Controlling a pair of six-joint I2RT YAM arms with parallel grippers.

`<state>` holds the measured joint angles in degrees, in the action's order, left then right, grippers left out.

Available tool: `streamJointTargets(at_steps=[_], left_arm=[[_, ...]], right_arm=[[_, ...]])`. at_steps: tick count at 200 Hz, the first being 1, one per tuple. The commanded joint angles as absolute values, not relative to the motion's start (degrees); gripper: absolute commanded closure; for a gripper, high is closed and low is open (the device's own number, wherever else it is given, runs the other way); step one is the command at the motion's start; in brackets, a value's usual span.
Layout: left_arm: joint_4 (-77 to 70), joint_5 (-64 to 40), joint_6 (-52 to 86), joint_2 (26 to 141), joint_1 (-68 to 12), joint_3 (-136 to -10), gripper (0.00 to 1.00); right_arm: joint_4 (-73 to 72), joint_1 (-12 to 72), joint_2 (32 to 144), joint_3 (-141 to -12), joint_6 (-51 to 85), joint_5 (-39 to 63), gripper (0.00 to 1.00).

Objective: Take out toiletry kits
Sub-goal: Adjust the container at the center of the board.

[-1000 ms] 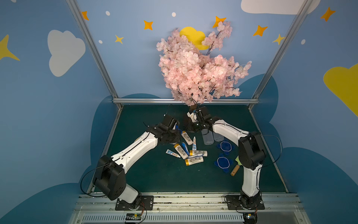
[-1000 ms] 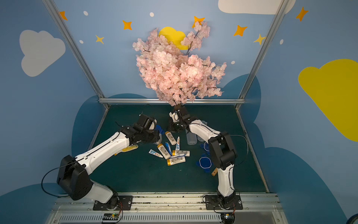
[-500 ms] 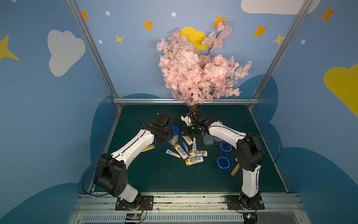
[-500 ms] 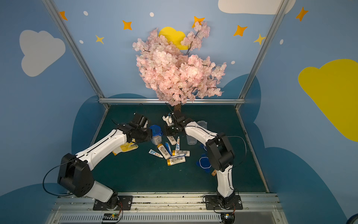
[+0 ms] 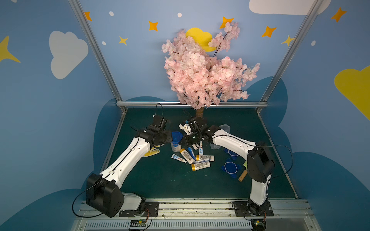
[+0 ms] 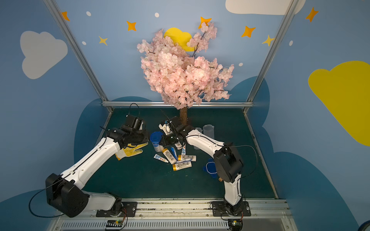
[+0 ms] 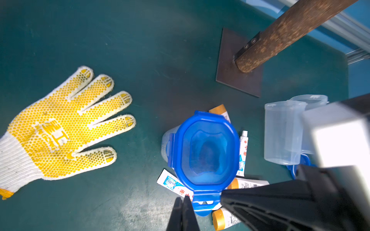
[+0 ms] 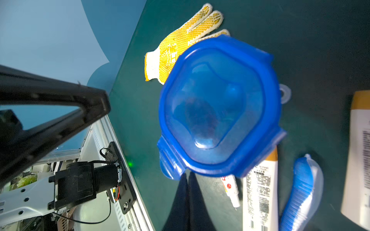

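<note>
1. left hand [image 7: 182, 212] is closed, empty, at 9 o'clock of blue-lidded clear plastic jar [image 5: 177, 138].
2. right hand [image 8: 188, 202] is closed, empty, at jar's 3 o'clock.
3. toiletry kits [image 5: 200, 165] lie loose on green table [image 5: 160, 180] at jar's 5 o'clock: white orange-capped bottles [image 6: 182, 165], toothpaste tubes [image 5: 178, 158], blue wrapped piece [image 8: 300, 190].

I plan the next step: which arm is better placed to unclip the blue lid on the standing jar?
Left, by little. The left fingers, shut, point right beside the clip tab of the blue lid. The right fingers, also shut, reach the same rim, so either could try.
</note>
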<state>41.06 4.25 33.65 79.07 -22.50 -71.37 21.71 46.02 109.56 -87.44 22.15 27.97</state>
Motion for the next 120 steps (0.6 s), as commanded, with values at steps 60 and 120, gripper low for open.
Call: streamJointTargets(at_steps=[60, 120], left_arm=[[35.7, -3.7, 32.6, 84.4, -23.0, -72.2, 0.98], [32.4, -5.1, 32.5, 87.5, -23.2, -72.3, 0.98]], right_arm=[[-3.7, 39.0, 99.8, -70.0, 34.3, 42.3, 0.90], [-25.3, 35.5, 106.0, -66.1, 49.6, 50.1, 0.63]])
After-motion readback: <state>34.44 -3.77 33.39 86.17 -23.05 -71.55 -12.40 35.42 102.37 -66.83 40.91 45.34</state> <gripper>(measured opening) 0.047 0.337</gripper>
